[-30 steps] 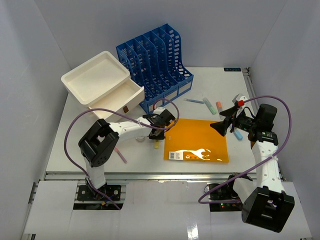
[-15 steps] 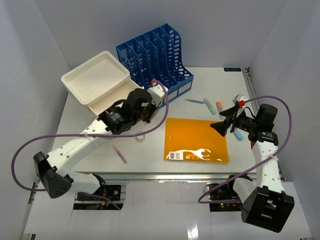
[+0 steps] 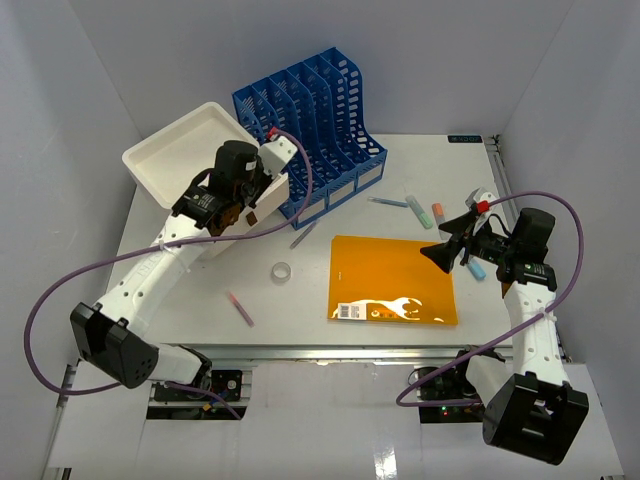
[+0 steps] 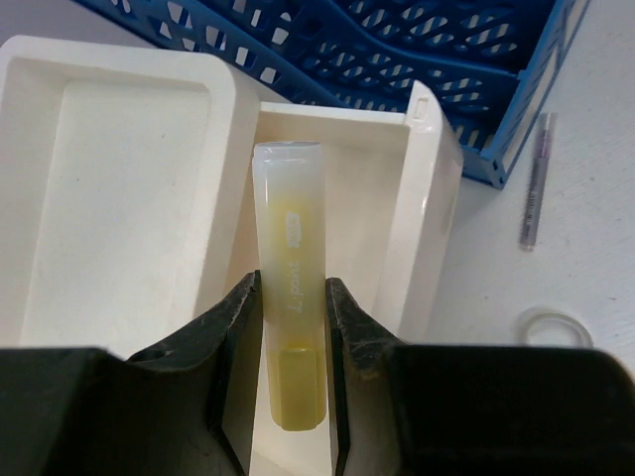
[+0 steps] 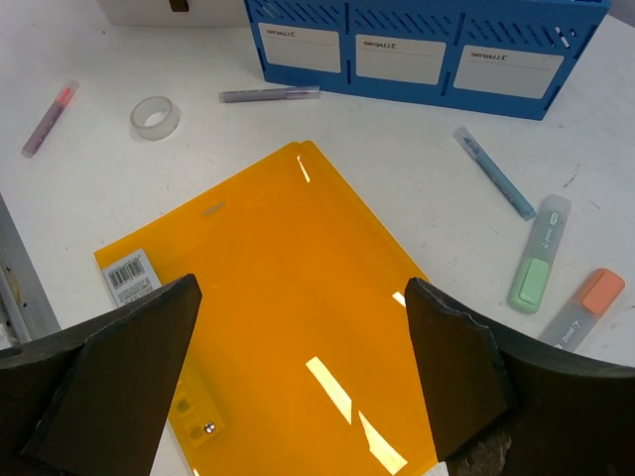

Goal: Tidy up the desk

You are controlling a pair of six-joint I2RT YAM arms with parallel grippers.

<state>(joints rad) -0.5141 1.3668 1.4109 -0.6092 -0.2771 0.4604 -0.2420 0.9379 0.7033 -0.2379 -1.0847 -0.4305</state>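
White-walled booth; desk [image 3: 300,310] fills the floor from the arm bases to the far wall, black label at its far right corner. Left gripper [image 4: 293,288] clamped on a yellow highlighter [image 4: 290,218], held lengthwise over the open drawer [image 4: 372,198] of the white drawer box [image 4: 129,188] at far left. Blue file rack [image 3: 310,110] sits just right of the box. Right gripper [image 5: 303,288] spread wide, nothing in it, hovering above the right side of the orange folder [image 5: 288,327]. Loose on the desk: tape roll [image 3: 282,271], pink pen [image 3: 240,308], purple pen [image 3: 303,236], blue pen [image 3: 385,201], green highlighter [image 3: 419,211], orange highlighter [image 3: 438,212], blue highlighter [image 3: 477,268] by the right arm
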